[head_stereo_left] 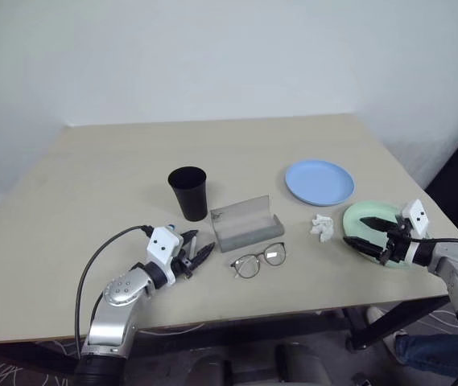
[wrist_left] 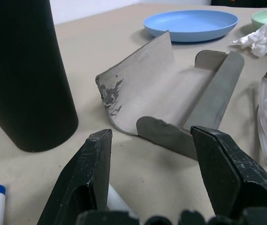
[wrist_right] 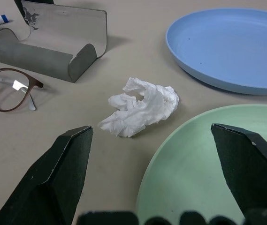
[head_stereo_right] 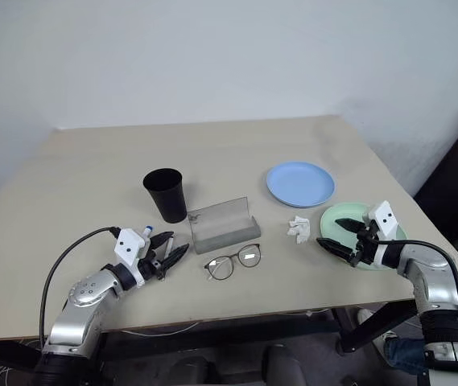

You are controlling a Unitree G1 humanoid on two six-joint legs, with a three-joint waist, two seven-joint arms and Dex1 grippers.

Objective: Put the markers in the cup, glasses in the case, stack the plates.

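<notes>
1. The markers (head_stereo_right: 161, 240) lie on the desk (head_stereo_left: 116, 177) at about 7 o'clock from the cup, right at the left claw; a white barrel with a blue end shows in the left wrist view, and I cannot tell how many there are.
2. The cup (head_stereo_left: 188, 192) stands upright near the desk's middle, at 10 o'clock from the case and just beside it.
3. The case (head_stereo_left: 247, 223) lies open, lid raised toward the far side, inside bare.
4. The glasses (head_stereo_left: 259, 260) rest on the desk at 6 o'clock from the case, close to it but apart, lenses side by side.
5. Of the 2 plates, the blue plate (head_stereo_left: 319, 182) sits at 2 o'clock from the case, well apart; the green plate (head_stereo_left: 362, 217) lies at 5 o'clock from the blue one, near the desk's right edge, unstacked.
6. A crumpled white scrap (head_stereo_left: 322, 227) lies between the case and the green plate, at 6 o'clock from the blue plate.
7. The left claw (head_stereo_left: 197, 256) hovers low at 8 o'clock from the case, its jaws partly apart and pointing toward the case, a marker barrel beneath them; nothing is gripped.
8. The right claw (head_stereo_left: 363, 232) spreads wide over the near rim of the green plate, 1 finger over the plate and the other over the desk toward the scrap, holding nothing.
</notes>
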